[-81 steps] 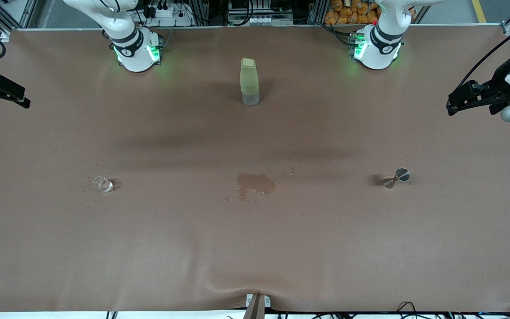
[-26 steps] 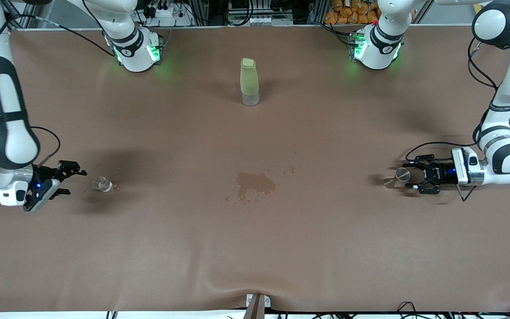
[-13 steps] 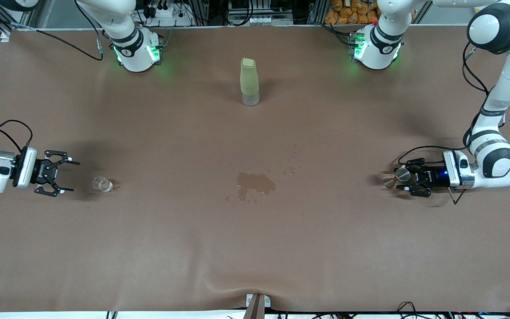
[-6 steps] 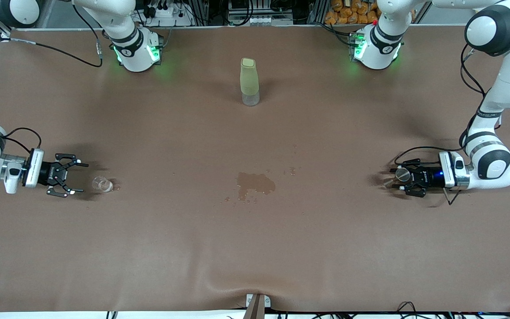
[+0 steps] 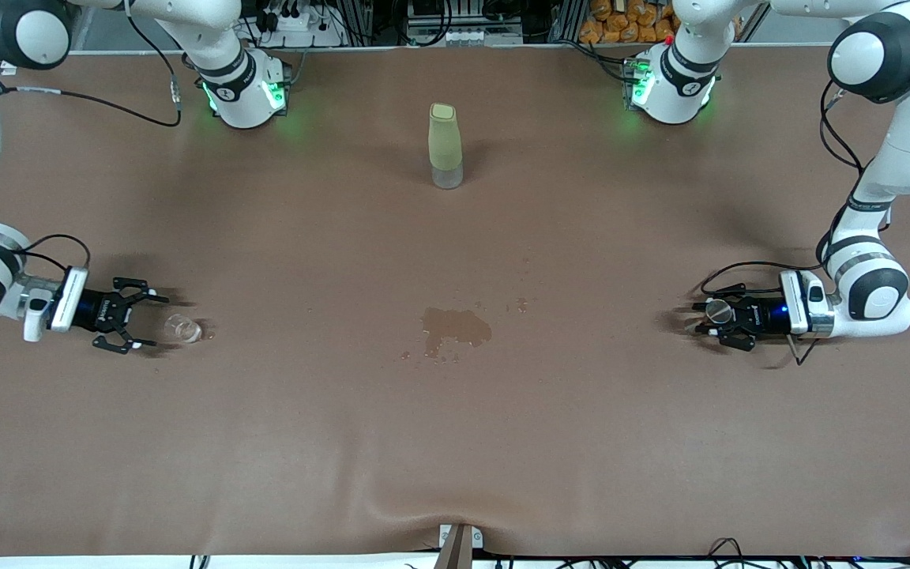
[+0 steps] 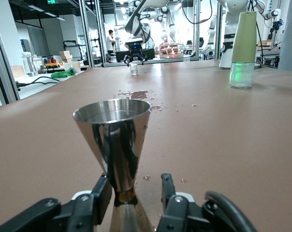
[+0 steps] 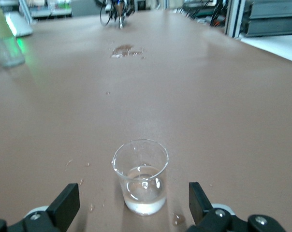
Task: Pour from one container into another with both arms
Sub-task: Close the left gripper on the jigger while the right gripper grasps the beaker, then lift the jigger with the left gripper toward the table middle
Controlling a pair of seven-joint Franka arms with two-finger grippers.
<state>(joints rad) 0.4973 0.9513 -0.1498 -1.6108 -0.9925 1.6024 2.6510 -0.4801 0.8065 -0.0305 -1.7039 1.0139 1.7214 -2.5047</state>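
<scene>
The tiny clear glass cup (image 5: 182, 328) stands upright at the right arm's end of the table and holds a little clear liquid (image 7: 142, 186). My right gripper (image 5: 151, 321) lies low beside it, open wide. Its fingertips (image 7: 68, 195) flank the cup (image 7: 140, 174) without touching it. The steel jigger (image 5: 714, 311) stands upright at the left arm's end. My left gripper (image 5: 704, 318) is open around its waist (image 6: 121, 181). One finger (image 6: 101, 191) sits close against the jigger. A clear gap separates the other finger (image 6: 166, 186) from it.
A tall pale-green-topped bottle (image 5: 445, 146) stands mid-table, nearer the arms' bases. A wet spill (image 5: 455, 326) with scattered drops darkens the brown cover in the middle, between cup and jigger. Small drops lie around the cup (image 7: 177, 220).
The right gripper has slid along the table toward the cup, still open. The left gripper has pushed farther in around the jigger and its fingers have narrowed.
</scene>
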